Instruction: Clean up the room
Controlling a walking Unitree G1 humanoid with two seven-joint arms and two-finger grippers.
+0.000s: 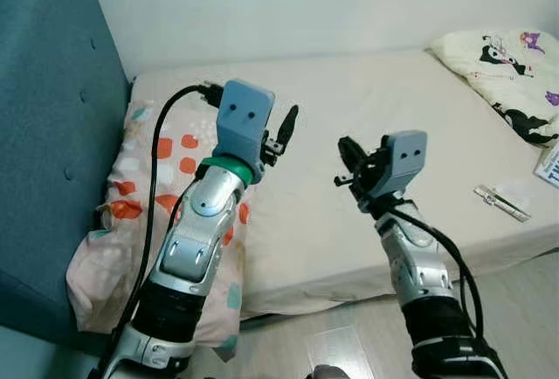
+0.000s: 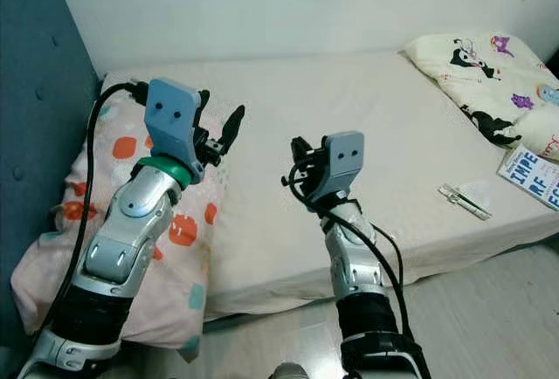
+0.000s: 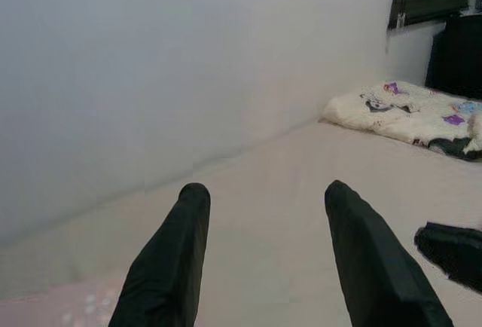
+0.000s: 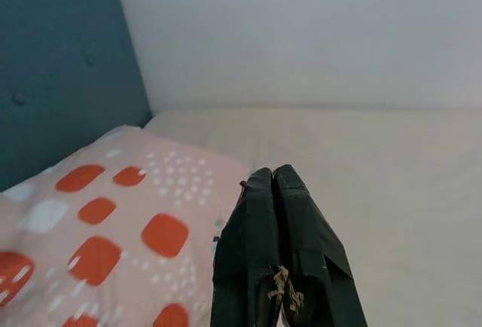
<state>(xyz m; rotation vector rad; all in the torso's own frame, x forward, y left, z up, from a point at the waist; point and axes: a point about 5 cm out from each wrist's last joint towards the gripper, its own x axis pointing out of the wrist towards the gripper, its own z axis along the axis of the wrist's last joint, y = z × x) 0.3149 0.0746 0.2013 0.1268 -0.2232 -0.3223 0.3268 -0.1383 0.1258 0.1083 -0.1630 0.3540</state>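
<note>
A pale pink pillow point(image 1: 131, 196) at nine o'clock carries orange-red blocks, white dots and teal patches. Behind it stands a teal headboard point(image 1: 52, 134). The bed sheet point(image 1: 367, 134) is plain cream. At two o'clock a cream blanket point(image 1: 507, 69) bears black-and-purple cartoon figures. Both arms are silver with grey-blue wrists.

Legible text: one item only. Booklet point(image 2: 534, 172) at right edge of bed point(image 2: 367, 99), partly cut off by frame. Large dark-blue caps on white/light-blue cover: "IMPE" top line, "RF" below, third line approx. "FE", incomplete. Remaining print too small to read.
</note>
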